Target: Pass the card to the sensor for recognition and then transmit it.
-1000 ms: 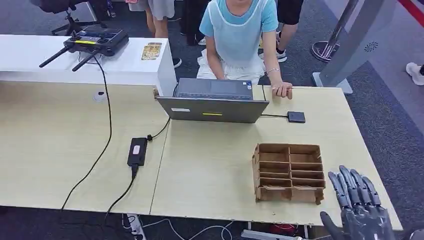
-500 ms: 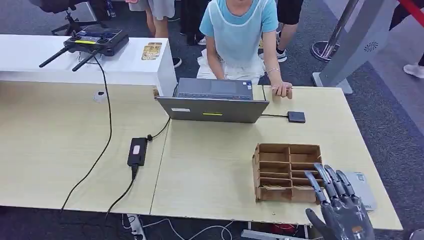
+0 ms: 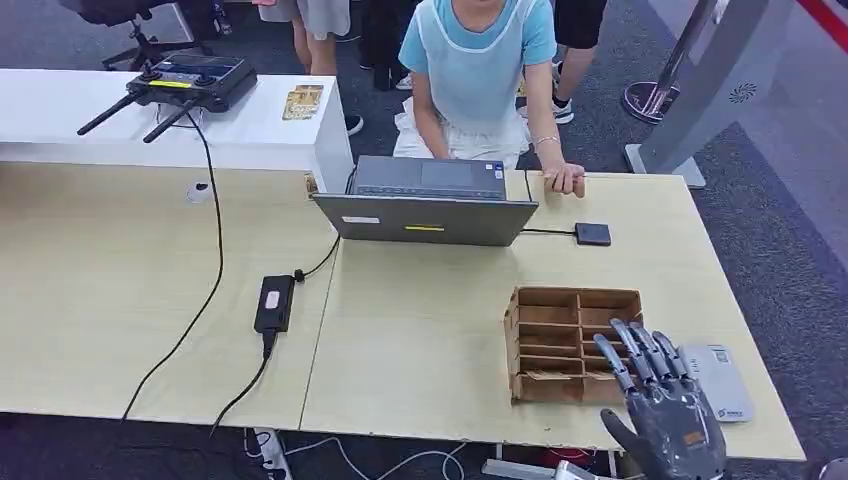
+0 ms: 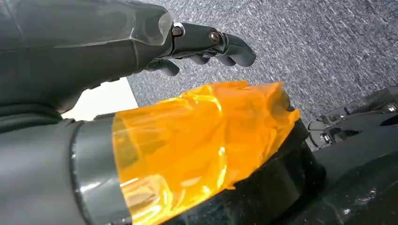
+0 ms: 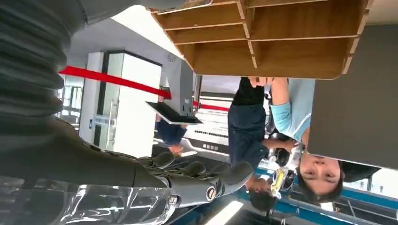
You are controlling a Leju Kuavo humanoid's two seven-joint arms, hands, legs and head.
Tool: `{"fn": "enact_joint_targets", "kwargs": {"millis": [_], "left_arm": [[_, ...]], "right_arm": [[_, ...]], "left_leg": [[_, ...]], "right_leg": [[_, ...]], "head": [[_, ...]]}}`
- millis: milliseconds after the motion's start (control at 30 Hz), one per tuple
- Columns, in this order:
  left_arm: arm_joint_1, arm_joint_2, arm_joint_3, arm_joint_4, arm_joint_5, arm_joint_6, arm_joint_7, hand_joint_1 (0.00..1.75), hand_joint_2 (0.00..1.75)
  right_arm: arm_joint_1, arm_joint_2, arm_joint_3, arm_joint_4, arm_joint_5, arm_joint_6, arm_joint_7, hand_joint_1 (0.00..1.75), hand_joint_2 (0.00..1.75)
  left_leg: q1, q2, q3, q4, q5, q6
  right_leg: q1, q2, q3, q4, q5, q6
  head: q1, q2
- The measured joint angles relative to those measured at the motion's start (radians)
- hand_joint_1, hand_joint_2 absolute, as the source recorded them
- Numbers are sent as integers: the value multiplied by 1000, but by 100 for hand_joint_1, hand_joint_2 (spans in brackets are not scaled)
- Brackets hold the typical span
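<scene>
Cardboard box (image 3: 575,345) with little slots sits on my wooden table (image 3: 420,340), right of the black power brick (image 3: 274,303). I see nothing in its slots. My right hand (image 3: 662,405), fingers apart, holds nothing beside it. Right of it lies the card (image 3: 722,382). My left hand (image 4: 141,47) hangs over grey carpet (image 4: 328,42), fingers nearly straight.

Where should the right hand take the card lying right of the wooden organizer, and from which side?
Probably by the card's outer long edge, coming from above on the side away from the wooden organizer. It lies flat on the table near the front right corner, so only the edges give purchase. The right hand hovers just left of it, fingers spread and holding nothing.
</scene>
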State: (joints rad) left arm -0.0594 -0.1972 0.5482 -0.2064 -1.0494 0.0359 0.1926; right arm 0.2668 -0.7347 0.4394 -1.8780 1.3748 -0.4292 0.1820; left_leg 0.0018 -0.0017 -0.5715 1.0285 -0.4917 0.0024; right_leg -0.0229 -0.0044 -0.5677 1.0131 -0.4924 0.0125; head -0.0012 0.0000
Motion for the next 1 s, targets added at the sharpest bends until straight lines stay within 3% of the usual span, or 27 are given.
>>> {"fn": "enact_joint_targets", "kwargs": {"millis": [400,633,667,700,800,867,933,1000], "left_arm": [[0,-1,-17,0,-31,-8,0,0,0],[-1,-2,-35,0,-59,-19,-3,0,0],[-1,-2,-39,0,-66,-25,-5,0,0],[-2,-2,-45,0,-73,-28,-7,0,0],[-2,-3,-60,0,-86,-35,-9,0,0],[-3,-3,-68,0,-95,-37,-11,0,0],[-3,-4,-72,0,-103,-40,-12,0,0],[-3,-5,-85,0,-111,-45,-12,0,0]], "right_arm": [[-24,13,9,39,-35,15,-27,0,175],[-51,32,11,82,-52,23,-50,16,175],[-56,38,11,90,-56,26,-56,23,175],[-61,44,12,102,-56,30,-58,40,175],[-77,63,14,135,-57,36,-69,138,175],[-87,72,14,155,-61,36,-75,129,175],[-95,81,14,169,-67,35,-76,54,175],[-104,88,14,183,-70,35,-84,35,175]], "left_leg": [[0,0,0,0,0,0],[0,0,0,0,0,0],[0,0,0,0,0,0],[0,0,0,0,0,0],[0,0,0,0,0,0],[0,0,0,0,0,0],[0,0,0,0,0,0],[0,0,0,0,0,0]], "right_leg": [[0,0,0,0,0,0],[0,0,0,0,0,0],[0,0,0,0,0,0],[0,0,0,0,0,0],[0,0,0,0,0,0],[0,0,0,0,0,0],[0,0,0,0,0,0],[0,0,0,0,0,0]], "head": [[0,0],[0,0],[-1,0],[0,0],[0,0],[0,0],[0,0],[0,0]]}}
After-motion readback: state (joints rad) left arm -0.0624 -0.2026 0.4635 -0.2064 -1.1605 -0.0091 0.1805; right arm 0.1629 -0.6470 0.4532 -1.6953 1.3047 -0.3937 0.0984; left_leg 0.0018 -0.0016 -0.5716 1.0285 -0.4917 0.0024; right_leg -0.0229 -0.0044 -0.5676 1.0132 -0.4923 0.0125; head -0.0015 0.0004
